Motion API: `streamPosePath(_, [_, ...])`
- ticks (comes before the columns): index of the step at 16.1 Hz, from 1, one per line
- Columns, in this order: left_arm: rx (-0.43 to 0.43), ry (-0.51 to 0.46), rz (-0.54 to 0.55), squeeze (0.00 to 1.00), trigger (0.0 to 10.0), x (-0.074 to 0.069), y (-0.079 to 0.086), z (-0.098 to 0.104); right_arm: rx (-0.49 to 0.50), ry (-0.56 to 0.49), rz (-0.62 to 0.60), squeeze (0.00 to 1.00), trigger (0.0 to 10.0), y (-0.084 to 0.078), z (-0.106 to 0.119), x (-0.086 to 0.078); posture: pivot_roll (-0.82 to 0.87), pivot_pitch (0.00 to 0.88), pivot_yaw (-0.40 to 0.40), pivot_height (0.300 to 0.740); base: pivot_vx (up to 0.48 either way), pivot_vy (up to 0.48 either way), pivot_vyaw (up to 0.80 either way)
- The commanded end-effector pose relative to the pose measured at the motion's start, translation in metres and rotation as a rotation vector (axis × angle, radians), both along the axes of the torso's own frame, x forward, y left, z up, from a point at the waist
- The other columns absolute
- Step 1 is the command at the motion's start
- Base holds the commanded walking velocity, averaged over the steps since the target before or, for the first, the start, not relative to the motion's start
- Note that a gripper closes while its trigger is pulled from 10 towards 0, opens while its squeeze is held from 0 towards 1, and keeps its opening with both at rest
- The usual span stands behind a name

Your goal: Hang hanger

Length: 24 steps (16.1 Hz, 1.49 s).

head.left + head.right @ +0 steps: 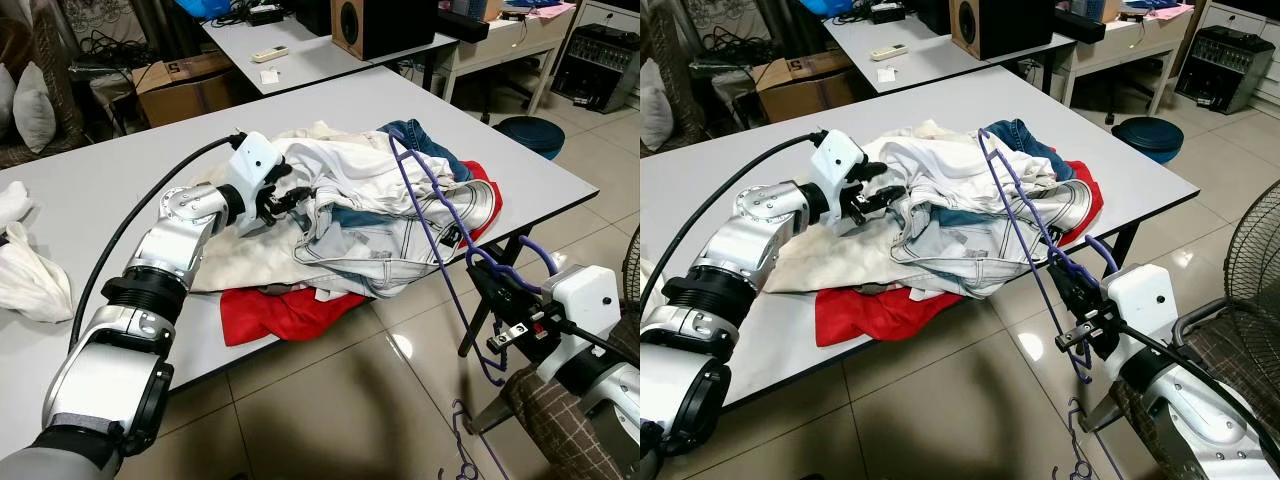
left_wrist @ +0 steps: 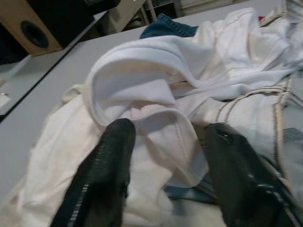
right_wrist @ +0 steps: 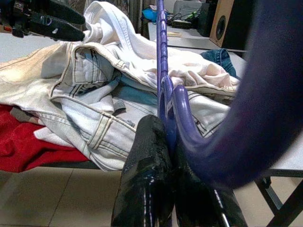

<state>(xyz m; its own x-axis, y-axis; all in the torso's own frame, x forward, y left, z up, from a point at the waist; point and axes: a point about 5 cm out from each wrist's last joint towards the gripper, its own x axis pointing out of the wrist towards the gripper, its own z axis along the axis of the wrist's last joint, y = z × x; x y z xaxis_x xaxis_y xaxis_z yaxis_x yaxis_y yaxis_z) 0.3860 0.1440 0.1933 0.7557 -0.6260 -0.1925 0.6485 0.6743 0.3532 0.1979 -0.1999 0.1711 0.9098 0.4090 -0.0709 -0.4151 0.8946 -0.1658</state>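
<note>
I'm seeing the purple hanger (image 1: 440,215) in the air by the bench (image 1: 120,190) edge, clear of the clothes pile (image 1: 370,215), its neck being pinched tight by my right claw (image 1: 1081,300). My left claw (image 1: 283,200) is resting spread wide on a white shirt (image 2: 156,90) (fingers apart).

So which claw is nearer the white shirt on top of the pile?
Left. The left claw is open right at the white shirt, fingers either side of a fold. The right claw is off the table edge, shut on the purple hanger.
</note>
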Motion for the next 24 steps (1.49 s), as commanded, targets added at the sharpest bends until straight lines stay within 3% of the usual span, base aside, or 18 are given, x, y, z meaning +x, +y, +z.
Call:
streamPosePath(1, [0.029, -0.011, 0.017, 1.00, 10.0, 0.001, 0.005, 0.002, 0.001, -0.016, 0.010, 0.00, 10.0, 0.000, 0.004, -0.002, -0.13, 0.000, 0.119, 0.740, 0.000, 0.000, 0.00])
streamPosePath(2, [0.099, -0.014, -0.037, 0.00, 10.0, -0.001, 0.007, -0.002, 0.001, -0.015, 0.011, 0.00, 10.0, 0.000, 0.004, -0.002, -0.13, 0.000, 0.121, 0.740, 0.000, 0.000, 0.00])
streamPosePath(3, [0.155, -0.015, -0.079, 0.00, 10.0, -0.003, 0.008, -0.005, 0.002, -0.014, 0.012, 0.00, 10.0, -0.001, 0.004, -0.002, -0.13, 0.000, 0.120, 0.740, 0.000, 0.000, 0.00])
streamPosePath(7, [0.238, 0.001, -0.175, 0.00, 10.0, -0.006, 0.001, -0.014, 0.002, -0.016, 0.018, 0.00, 10.0, 0.000, 0.005, -0.002, -0.13, 0.000, 0.118, 0.740, 0.000, 0.000, 0.00])
streamPosePath(14, [0.216, -0.070, -0.052, 0.00, 10.0, 0.005, -0.008, -0.012, 0.002, -0.016, 0.021, 0.00, 10.0, 0.001, 0.005, -0.002, -0.14, 0.000, 0.120, 0.740, 0.000, 0.000, 0.00])
streamPosePath(15, [0.225, -0.077, -0.027, 0.00, 7.7, 0.007, -0.007, -0.013, 0.002, -0.016, 0.021, 0.00, 10.0, 0.001, 0.005, -0.003, -0.14, 0.000, 0.120, 0.740, 0.000, 0.000, 0.00])
streamPosePath(16, [0.230, -0.082, -0.004, 0.00, 3.3, 0.008, -0.006, -0.014, 0.002, -0.015, 0.022, 0.00, 10.0, 0.001, 0.005, -0.003, -0.14, 0.000, 0.120, 0.740, 0.000, 0.000, 0.00])
streamPosePath(17, [0.242, -0.085, 0.010, 0.00, 0.2, 0.009, -0.005, -0.014, 0.003, -0.015, 0.022, 0.00, 10.0, 0.001, 0.005, -0.003, -0.14, 0.000, 0.120, 0.740, 0.000, 0.000, 0.00])
streamPosePath(24, [0.193, -0.100, 0.019, 0.00, 0.0, 0.010, -0.014, -0.016, 0.006, -0.015, 0.023, 0.00, 10.0, 0.002, 0.005, -0.002, -0.14, 0.000, 0.124, 0.740, 0.000, 0.000, 0.00])
